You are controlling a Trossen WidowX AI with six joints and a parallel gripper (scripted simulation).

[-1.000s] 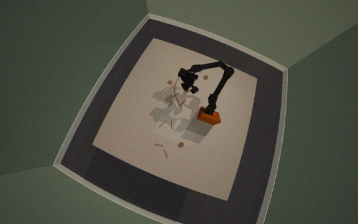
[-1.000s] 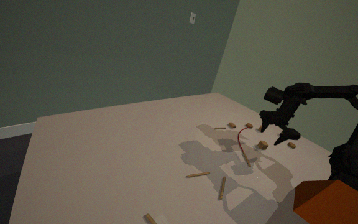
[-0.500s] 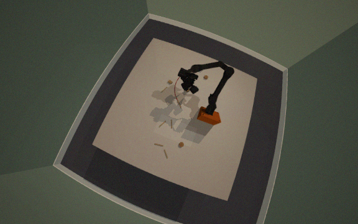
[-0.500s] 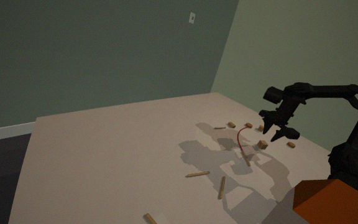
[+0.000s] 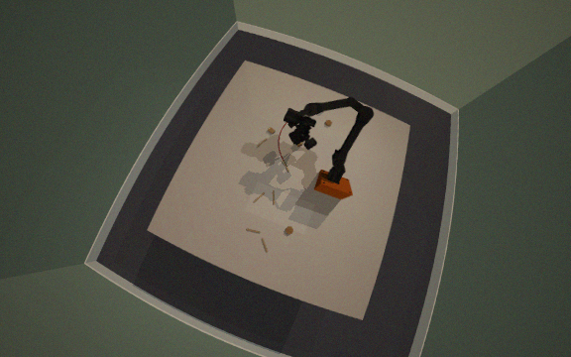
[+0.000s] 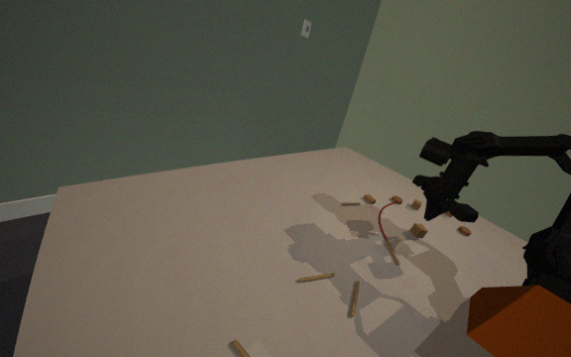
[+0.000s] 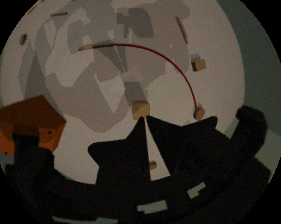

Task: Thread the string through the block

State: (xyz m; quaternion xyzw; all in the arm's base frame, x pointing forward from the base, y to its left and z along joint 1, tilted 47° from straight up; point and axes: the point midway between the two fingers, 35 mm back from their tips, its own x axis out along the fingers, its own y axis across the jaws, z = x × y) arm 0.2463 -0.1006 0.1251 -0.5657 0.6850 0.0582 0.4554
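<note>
The arm (image 5: 364, 116) (image 6: 528, 145) arched over the table (image 5: 206, 198) (image 6: 167, 248) (image 7: 216, 95), its gripper (image 5: 303, 141) (image 6: 428, 217) (image 7: 144, 119) angled downward, fingertips pressed together (nothing pinched) above the block (image 5: 299, 145) (image 6: 418, 230) (image 7: 141, 109). The strung stick (image 5: 286, 168) (image 6: 393, 253) (image 7: 91, 47) lay outside it.

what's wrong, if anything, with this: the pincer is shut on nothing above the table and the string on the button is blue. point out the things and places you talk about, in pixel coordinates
Only the colour is wrong: the string (image 5: 279, 140) (image 6: 380, 218) (image 7: 170, 59) is red, as the exterior view shows. The rest holds.

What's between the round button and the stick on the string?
Just the red string, curving from the button to the stick. The exterior and wrist views show it.
</note>
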